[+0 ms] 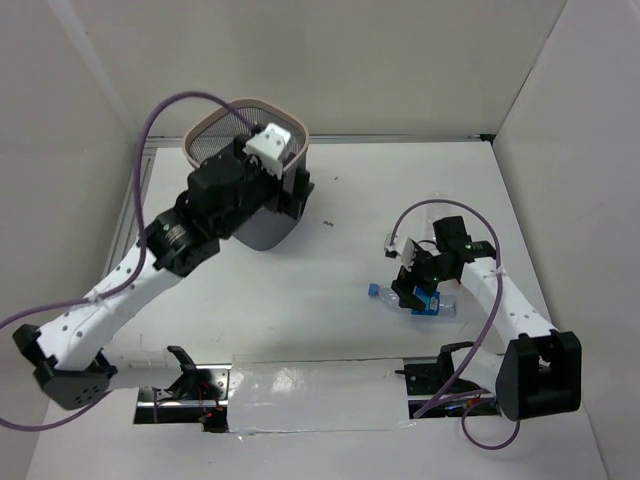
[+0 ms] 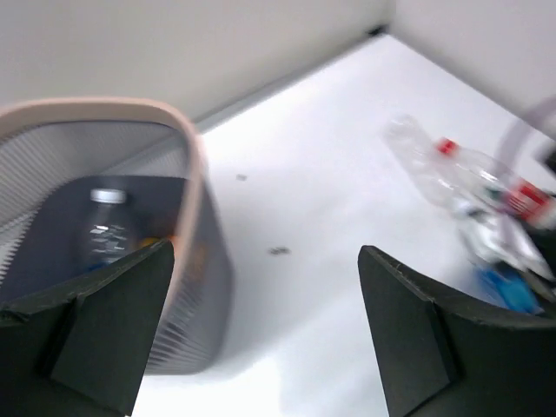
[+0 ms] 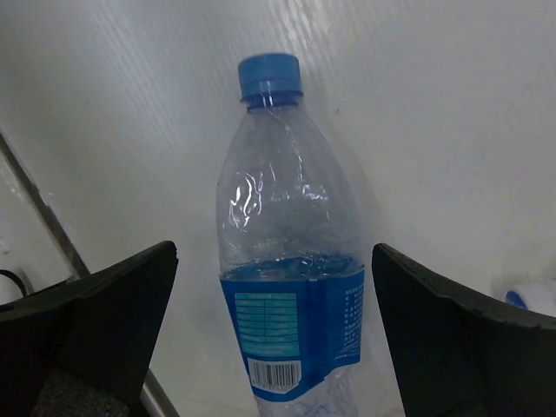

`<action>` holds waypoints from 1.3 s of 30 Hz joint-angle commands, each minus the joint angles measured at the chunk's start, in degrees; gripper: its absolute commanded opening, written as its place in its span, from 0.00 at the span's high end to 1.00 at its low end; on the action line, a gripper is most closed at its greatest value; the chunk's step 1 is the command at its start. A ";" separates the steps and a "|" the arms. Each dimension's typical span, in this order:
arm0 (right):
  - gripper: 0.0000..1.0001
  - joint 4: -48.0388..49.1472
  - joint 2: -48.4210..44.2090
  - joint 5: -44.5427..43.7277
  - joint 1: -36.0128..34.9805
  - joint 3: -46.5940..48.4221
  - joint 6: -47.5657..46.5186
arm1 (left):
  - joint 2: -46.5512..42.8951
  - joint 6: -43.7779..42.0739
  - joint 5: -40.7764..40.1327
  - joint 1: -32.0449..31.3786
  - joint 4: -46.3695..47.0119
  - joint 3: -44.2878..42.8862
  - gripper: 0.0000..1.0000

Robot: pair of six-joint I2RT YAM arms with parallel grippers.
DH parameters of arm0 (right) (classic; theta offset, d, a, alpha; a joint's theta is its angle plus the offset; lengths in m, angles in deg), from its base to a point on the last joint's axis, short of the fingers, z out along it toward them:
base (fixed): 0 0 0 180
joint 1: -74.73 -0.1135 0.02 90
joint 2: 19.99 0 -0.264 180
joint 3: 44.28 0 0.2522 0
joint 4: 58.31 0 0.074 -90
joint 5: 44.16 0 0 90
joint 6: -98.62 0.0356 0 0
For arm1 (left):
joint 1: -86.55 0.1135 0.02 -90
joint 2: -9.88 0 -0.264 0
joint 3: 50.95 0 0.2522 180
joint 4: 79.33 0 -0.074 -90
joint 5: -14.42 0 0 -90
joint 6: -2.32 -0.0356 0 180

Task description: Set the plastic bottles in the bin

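The bin (image 1: 215, 128), dark mesh with a pale pinkish rim, stands at the far left-centre. In the left wrist view the bin (image 2: 187, 165) holds a clear bottle (image 2: 104, 230) and something orange beside it. My left gripper (image 1: 290, 195) is open and empty just right of the bin, as the left wrist view (image 2: 265, 330) also shows. My right gripper (image 1: 415, 288) is open, its fingers on either side of a lying clear bottle with blue label and cap (image 3: 291, 295), not closed on it. That bottle also shows from above (image 1: 430, 305). A clear bottle with a red label (image 2: 469, 178) lies near it.
White walls enclose the table on the left, back and right. Another blue cap (image 3: 521, 300) peeks in at the right wrist view's lower right. A taped strip (image 1: 320, 395) runs along the near edge between the arm bases. Small dark specks (image 2: 278, 251) mark the table.
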 commanded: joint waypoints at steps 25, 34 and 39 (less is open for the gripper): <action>0.77 7.21 0.68 -11.93 -1.89 -6.70 0.80 | -13.18 26.32 -0.08 -22.60 4.80 41.01 0.00; 0.88 5.58 5.85 3.30 -5.23 29.02 13.34 | -14.33 28.88 2.38 -24.80 6.56 45.93 0.00; 0.88 26.49 12.36 0.94 -8.91 45.84 28.11 | -14.33 28.88 3.43 -24.80 7.70 46.98 0.00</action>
